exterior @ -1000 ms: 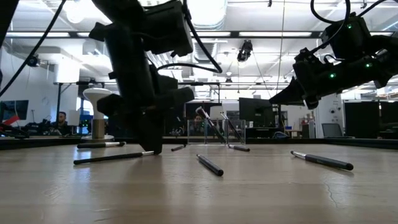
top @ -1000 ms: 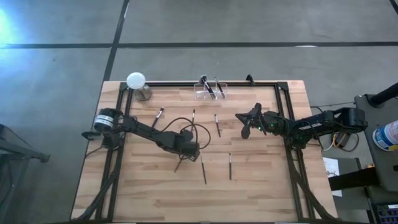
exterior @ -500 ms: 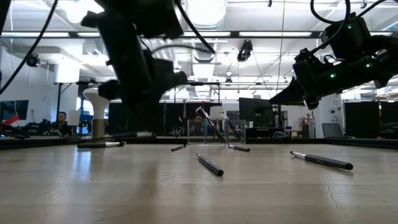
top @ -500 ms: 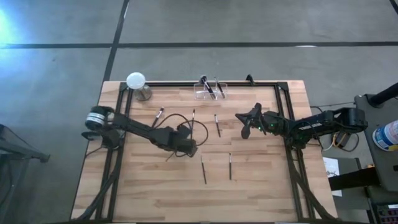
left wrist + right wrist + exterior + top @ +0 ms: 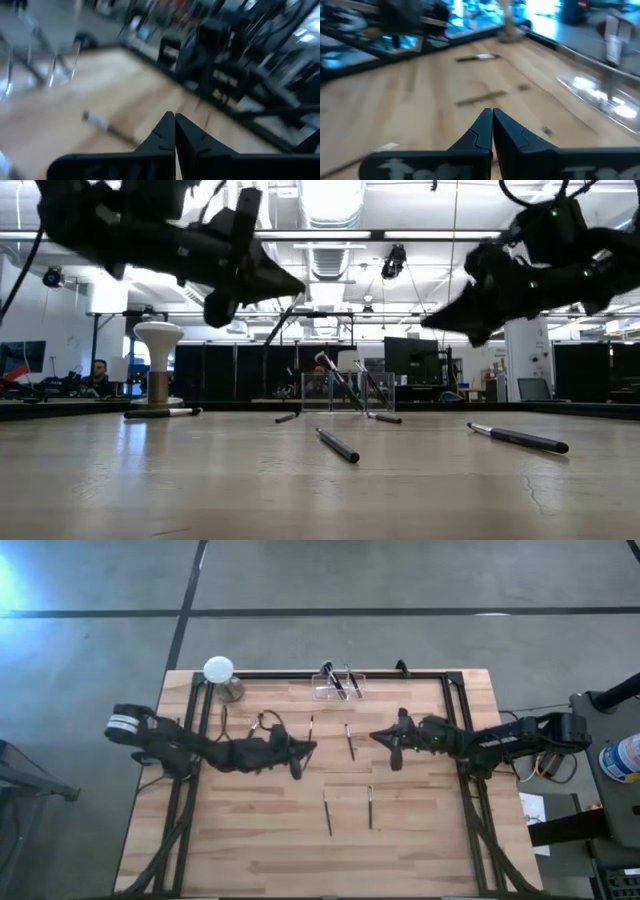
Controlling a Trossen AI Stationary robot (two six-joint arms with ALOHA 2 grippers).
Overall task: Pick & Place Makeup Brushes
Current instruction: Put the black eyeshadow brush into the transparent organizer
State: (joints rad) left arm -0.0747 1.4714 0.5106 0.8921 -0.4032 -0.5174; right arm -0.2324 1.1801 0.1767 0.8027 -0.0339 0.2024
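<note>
Carrying a thin brush (image 5: 283, 320) pinched at its end, the left gripper (image 5: 297, 750) hangs above mid-table, jaws clamped tight. Right gripper (image 5: 385, 740) waits shut, empty. Loose makeup brushes (image 5: 327, 813) lie on the table; others stand in the clear holder (image 5: 338, 687). Risk: the dangling brush may swing, slip out.

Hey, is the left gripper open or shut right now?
Shut. The left gripper shows its two dark fingers pressed together at the tips, raised above the wooden table.
</note>
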